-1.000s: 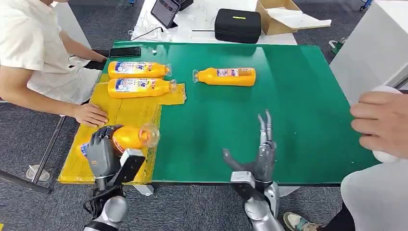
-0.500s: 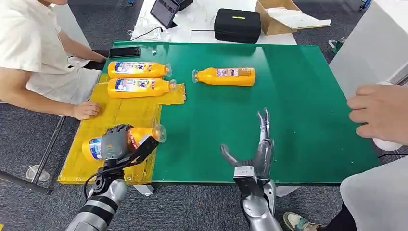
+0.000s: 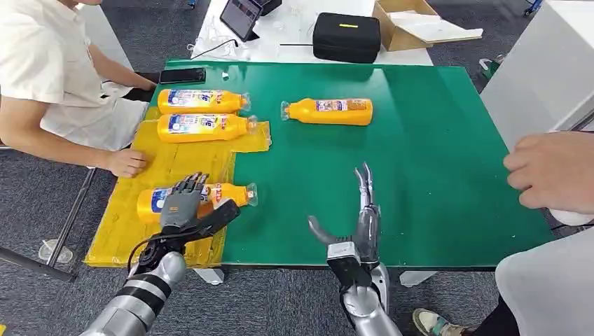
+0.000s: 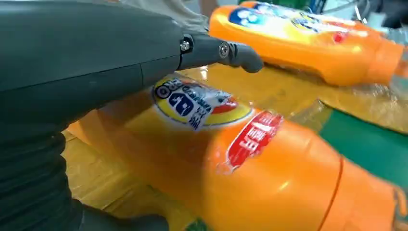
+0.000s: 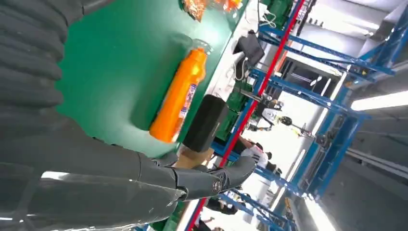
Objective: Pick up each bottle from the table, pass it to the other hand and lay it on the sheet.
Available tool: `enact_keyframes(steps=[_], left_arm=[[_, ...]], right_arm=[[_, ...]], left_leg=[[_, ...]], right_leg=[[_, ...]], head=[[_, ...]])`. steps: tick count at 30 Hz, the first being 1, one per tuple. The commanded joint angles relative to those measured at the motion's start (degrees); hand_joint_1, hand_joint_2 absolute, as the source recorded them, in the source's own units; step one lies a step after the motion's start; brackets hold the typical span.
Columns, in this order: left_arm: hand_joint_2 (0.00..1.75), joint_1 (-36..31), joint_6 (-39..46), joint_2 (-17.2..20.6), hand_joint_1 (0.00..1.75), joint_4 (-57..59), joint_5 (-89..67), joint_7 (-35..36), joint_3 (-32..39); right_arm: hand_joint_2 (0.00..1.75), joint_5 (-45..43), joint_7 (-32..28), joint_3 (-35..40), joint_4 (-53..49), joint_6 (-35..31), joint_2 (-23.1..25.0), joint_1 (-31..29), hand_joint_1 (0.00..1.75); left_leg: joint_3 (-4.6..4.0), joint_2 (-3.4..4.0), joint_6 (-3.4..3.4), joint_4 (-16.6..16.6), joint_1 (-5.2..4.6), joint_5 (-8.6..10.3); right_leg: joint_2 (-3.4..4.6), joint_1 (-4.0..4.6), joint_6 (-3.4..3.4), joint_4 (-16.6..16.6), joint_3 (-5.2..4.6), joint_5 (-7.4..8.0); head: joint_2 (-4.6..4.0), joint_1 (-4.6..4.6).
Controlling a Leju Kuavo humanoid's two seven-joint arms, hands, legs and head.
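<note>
The nearest bottle [image 3: 199, 198] lies on its side on the yellow sheet [image 3: 175, 165], cap toward the green table [image 3: 420, 140]. The left hand [image 3: 183, 207] covers its middle; whether it grips cannot be determined. The right hand [image 3: 357, 227] is spread, holding nothing. Another bottle [image 3: 329, 110] lies off the sheet.

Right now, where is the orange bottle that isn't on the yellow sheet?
In the head view, the orange plastic bottle lies on its side on the green table, far side, right of the yellow sheet and its bottles.
</note>
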Motion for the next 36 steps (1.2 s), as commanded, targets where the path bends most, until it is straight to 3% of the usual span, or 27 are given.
enact_keyframes(steps=[1, 12, 17, 26, 36], left_arm=[[1.75, -4.59, -6.02, 3.01, 0.0, 6.39, 1.57, 2.65, -5.8], [1.75, -2.74, -4.76, 2.72, 0.0, 5.25, 3.29, 0.79, -6.33], [1.75, 1.17, -4.89, 3.01, 0.0, -4.4, 8.45, -3.16, -7.58], [1.75, 4.46, -2.94, 4.94, 0.0, -14.6, 8.92, -3.54, -11.49], [1.75, 4.46, -2.94, 4.94, 0.0, -14.6, 8.92, -3.54, -11.49]], right_arm=[[1.75, -0.42, -0.18, -0.05, 6.66, 0.53, -0.15, -2.94, 0.0], [1.75, -0.44, -0.18, -0.14, 7.37, 0.21, -0.26, -2.67, 0.0], [1.75, -0.7, -0.18, 0.39, 6.51, -0.75, -0.89, -1.83, 0.0], [1.75, -0.31, -0.18, 0.42, 6.47, -0.92, -1.2, -1.25, 0.0], [1.75, -0.31, -0.18, 0.42, 6.47, -0.92, -1.2, -1.25, 0.0]], left_leg=[[0.21, 0.12, 0.03, -0.04, 0.0, -0.03], [0.29, 0.16, 0.04, -0.07, -0.01, -0.04], [0.34, 0.15, 0.07, -0.07, -0.05, -0.06], [0.13, 0.07, 0.02, -0.03, 0.0, -0.02], [0.18, 0.05, 0.04, -0.03, -0.01, -0.03]], right_leg=[[0.04, 0.03, -0.09, -0.03, 0.17, -0.01], [0.08, 0.02, -0.07, -0.05, 0.24, 0.0], [0.05, -0.01, -0.08, -0.04, 0.28, -0.04], [0.01, 0.02, -0.05, -0.02, 0.08, 0.0], [-0.04, 0.02, -0.07, -0.03, 0.14, -0.03]], head=[[0.0, -0.02], [0.0, -0.02], [0.0, -0.02], [0.0, -0.02], [0.0, -0.02]])
